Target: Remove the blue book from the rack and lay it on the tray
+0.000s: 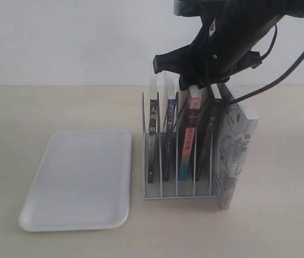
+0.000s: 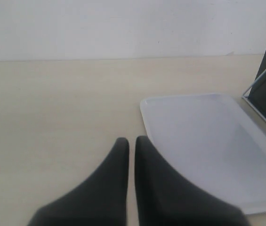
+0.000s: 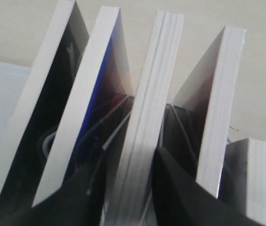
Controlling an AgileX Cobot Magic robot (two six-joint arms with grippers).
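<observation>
Right wrist view looked down at a slant on the page edges of the books standing in the rack (image 1: 178, 196). Right gripper (image 3: 133, 157) held its fingers (image 3: 180, 193) apart, one on each side of the third book from the tray side, which I judged to be the red-and-teal-spined book (image 3: 154, 80). Could not tell whether they pinched it or only flanked it. Blue book (image 3: 80, 103) stood one slot over, just beside one finger and outside the gap.

Risk, as judged: closing and lifting from here would bring up the wrong book, because the fingers sat one slot too far from the tray (image 1: 73, 228). Tight slots could also drag a neighbour up.

Exterior view gave what the wrist could not: spine colours, and the tray lying flat on the desk (image 1: 281, 226) just beside the rack. Left wrist view alone showed the left gripper (image 2: 132, 141), fingers clenched nearly together, gripping nothing, over the desk near a tray corner.
</observation>
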